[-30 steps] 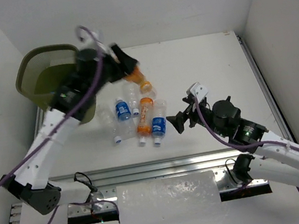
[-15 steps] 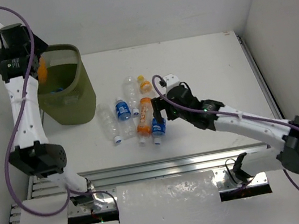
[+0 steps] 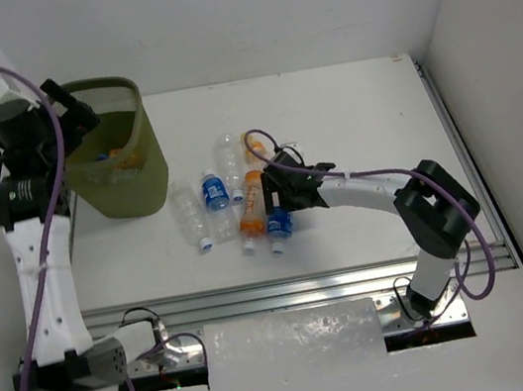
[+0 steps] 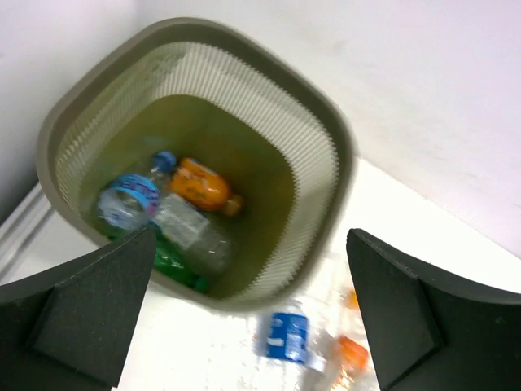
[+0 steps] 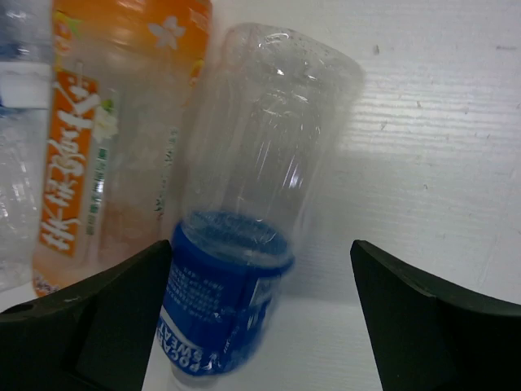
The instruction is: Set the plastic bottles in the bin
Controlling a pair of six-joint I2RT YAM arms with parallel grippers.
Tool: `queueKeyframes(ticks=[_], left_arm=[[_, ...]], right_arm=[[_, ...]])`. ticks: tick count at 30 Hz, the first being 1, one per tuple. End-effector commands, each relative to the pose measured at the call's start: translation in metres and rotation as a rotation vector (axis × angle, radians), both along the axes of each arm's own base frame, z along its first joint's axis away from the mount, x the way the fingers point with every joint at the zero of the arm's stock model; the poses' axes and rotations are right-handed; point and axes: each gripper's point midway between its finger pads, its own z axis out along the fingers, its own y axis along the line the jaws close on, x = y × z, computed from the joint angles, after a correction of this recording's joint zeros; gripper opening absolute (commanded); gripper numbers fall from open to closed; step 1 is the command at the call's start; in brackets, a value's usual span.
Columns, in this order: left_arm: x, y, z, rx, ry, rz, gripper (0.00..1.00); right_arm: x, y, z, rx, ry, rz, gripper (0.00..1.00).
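The table (image 3: 358, 109) carried the bin (image 3: 134, 182) at its ten o'clock corner. The left gripper (image 3: 71, 107) hung above the rim, fingers spread and empty. Its wrist view showed an orange bottle (image 4: 199, 186), a blue-capped bottle (image 4: 130, 199) and a green bottle (image 4: 175, 265) on the bin's floor. The loose bottles (image 3: 209, 192) lay mid-table. The right gripper (image 5: 260, 285) sat low over the blue-labelled clear bottle (image 5: 260, 187) at the cluster's four o'clock edge, jaws wide apart and not yet gripping. The sound move was probably to straddle the clear body and keep the nine o'clock finger off the neighbouring orange-labelled bottle (image 5: 122, 122) just beside it. Closing gently mattered too, since thin plastic could squash or roll.
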Motion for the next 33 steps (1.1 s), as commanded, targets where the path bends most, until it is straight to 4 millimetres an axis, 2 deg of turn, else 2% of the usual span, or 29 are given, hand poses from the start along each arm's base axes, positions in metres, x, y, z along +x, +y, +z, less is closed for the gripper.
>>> queueKeyframes(ticks=[1, 2, 3, 4, 5, 6, 8, 9, 10, 11, 12, 13, 14, 15, 16, 17, 18, 19, 22, 29, 30, 31, 33], left_arm=[[-0.006, -0.033, 0.011, -0.011, -0.096, -0.169, 1.0], [-0.006, -0.041, 0.001, -0.026, -0.086, -0.199, 1.0], [-0.009, -0.067, 0.001, -0.039, -0.095, -0.298, 1.0], [-0.01, -0.078, -0.005, -0.047, -0.081, -0.334, 1.0], [-0.01, -0.092, -0.008, -0.055, -0.072, -0.371, 1.0], [-0.013, -0.131, -0.011, -0.058, -0.064, -0.479, 1.0], [-0.017, -0.169, -0.015, -0.083, -0.065, -0.584, 1.0], [-0.024, -0.203, -0.02, -0.109, -0.052, -0.705, 1.0], [-0.026, -0.216, -0.026, -0.127, -0.038, -0.739, 1.0], [-0.033, -0.243, -0.028, -0.153, -0.037, -0.816, 1.0], [-0.037, -0.258, -0.032, -0.167, -0.033, -0.864, 1.0], [-0.039, -0.271, -0.038, -0.198, -0.033, -0.904, 1.0], [-0.042, -0.284, -0.044, -0.215, -0.027, -0.947, 1.0], [-0.053, -0.307, -0.05, -0.247, -0.009, -1.045, 1.0], [-0.056, -0.319, -0.057, -0.283, -0.008, -1.087, 1.0], [-0.068, -0.34, -0.065, -0.313, 0.019, -1.178, 1.0], [-0.074, -0.351, -0.073, -0.334, 0.039, -1.229, 1.0], [-0.082, -0.37, -0.076, -0.353, 0.042, -1.293, 1.0], [-0.1, -0.4, -0.083, -0.364, 0.064, -1.385, 1.0], [-0.116, -0.439, -0.088, -0.416, 0.059, -1.506, 0.97], [-0.115, -0.442, -0.087, -0.415, 0.049, -1.509, 0.91], [-0.117, -0.446, -0.091, -0.417, 0.059, -1.531, 0.66], [-0.114, -0.448, -0.087, -0.418, 0.059, -1.526, 0.07]], right_arm=[[0.001, -0.001, -0.01, 0.076, 0.025, -0.061, 0.89], [-0.003, -0.012, -0.025, 0.069, 0.062, -0.088, 0.86], [-0.005, -0.018, -0.032, 0.071, 0.079, -0.1, 0.76], [-0.011, -0.032, -0.043, 0.057, 0.099, -0.124, 0.7], [-0.012, -0.036, -0.037, 0.065, 0.075, -0.126, 0.62], [-0.01, -0.039, -0.032, 0.078, 0.037, -0.125, 0.49], [-0.018, -0.056, -0.028, 0.045, -0.015, -0.128, 0.37], [-0.009, -0.055, -0.001, 0.077, -0.113, -0.101, 0.32], [-0.008, -0.054, 0.01, 0.087, -0.16, -0.069, 0.21], [-0.014, -0.055, 0.03, 0.094, -0.232, 0.021, 0.17], [-0.007, -0.045, 0.055, 0.144, -0.342, 0.083, 0.15], [-0.02, -0.045, 0.055, 0.142, -0.386, 0.169, 0.1], [-0.029, -0.035, 0.071, 0.151, -0.466, 0.318, 0.11], [-0.034, -0.028, 0.118, 0.238, -0.636, 0.375, 0.12], [-0.047, -0.031, 0.115, 0.248, -0.667, 0.429, 0.12], [-0.056, -0.027, 0.13, 0.271, -0.732, 0.502, 0.12], [-0.064, -0.028, 0.156, 0.311, -0.818, 0.523, 0.12], [-0.069, -0.028, 0.164, 0.311, -0.848, 0.554, 0.12], [-0.082, -0.022, 0.191, 0.36, -0.892, 0.619, 0.12], [-0.112, 0.0, 0.24, 0.512, -0.963, 0.789, 0.15], [-0.115, 0.002, 0.243, 0.531, -0.964, 0.799, 0.15], [-0.117, 0.002, 0.248, 0.541, -0.974, 0.803, 0.16], [-0.114, -0.001, 0.258, 0.547, -1.003, 0.77, 0.3]])
